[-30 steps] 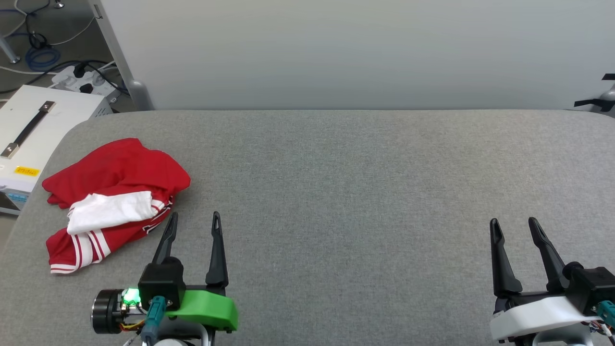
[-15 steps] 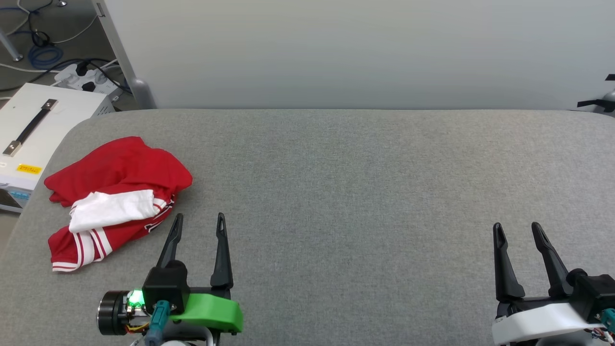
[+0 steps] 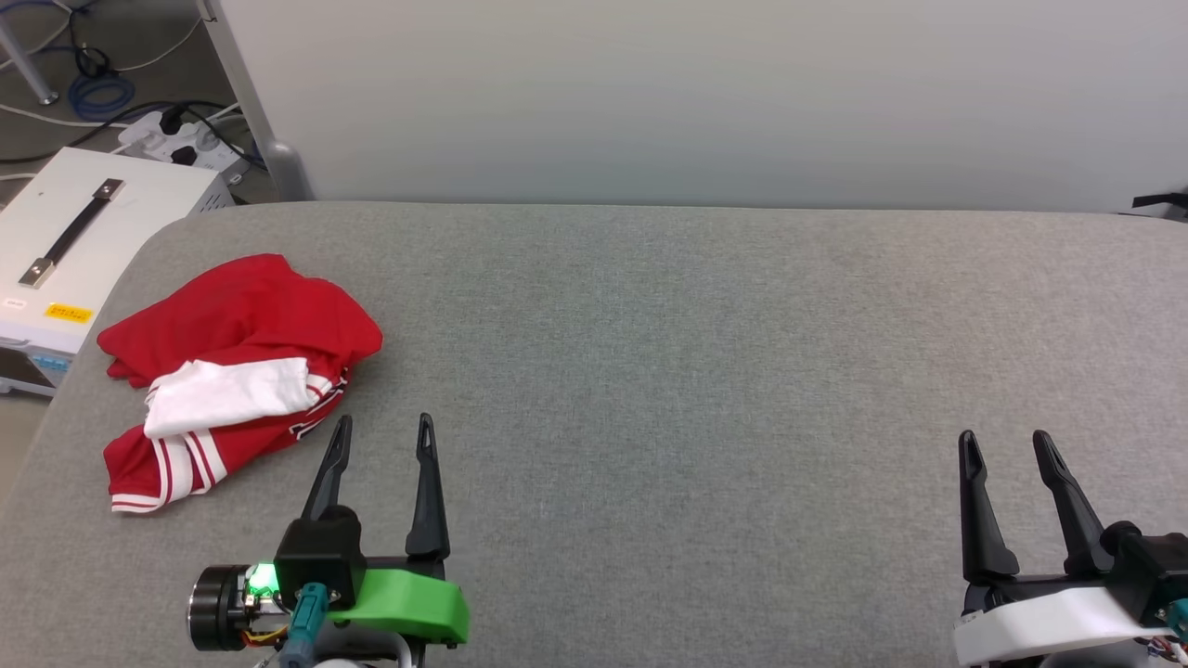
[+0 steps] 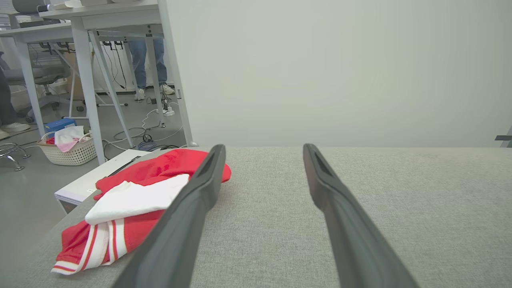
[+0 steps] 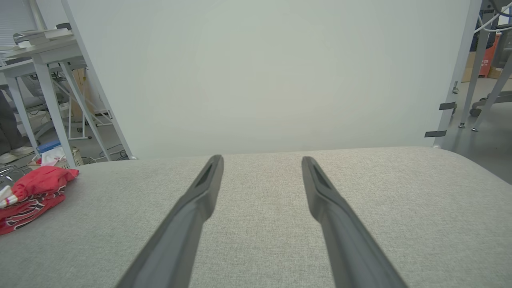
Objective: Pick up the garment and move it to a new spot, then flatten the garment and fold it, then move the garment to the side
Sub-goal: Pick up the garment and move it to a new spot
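Note:
The red garment [image 3: 237, 320] lies crumpled on the left part of the grey table [image 3: 705, 353], a white sleeve and striped trim on top. In the left wrist view the garment [image 4: 136, 200] sits left of my fingers; in the right wrist view the garment [image 5: 30, 192] is at the far left edge. My left gripper [image 3: 384, 436] stands open just right of the garment's near edge, apart from it. My right gripper [image 3: 1004, 448] is open and empty at the lower right. The left gripper [image 4: 264, 150] and right gripper [image 5: 262, 160] hold nothing.
A pale partition wall [image 3: 705, 93] runs along the table's far edge. A white box with a black handle [image 3: 74, 232] stands off the table's left side, with cables and a power strip [image 3: 186, 139] behind. A person's legs [image 4: 148, 60] and a basket [image 4: 68, 150] are far back.
The whole head picture has shifted slightly right and up, so the camera moved. The right gripper sits a little lower in the picture; the garment lies as before.

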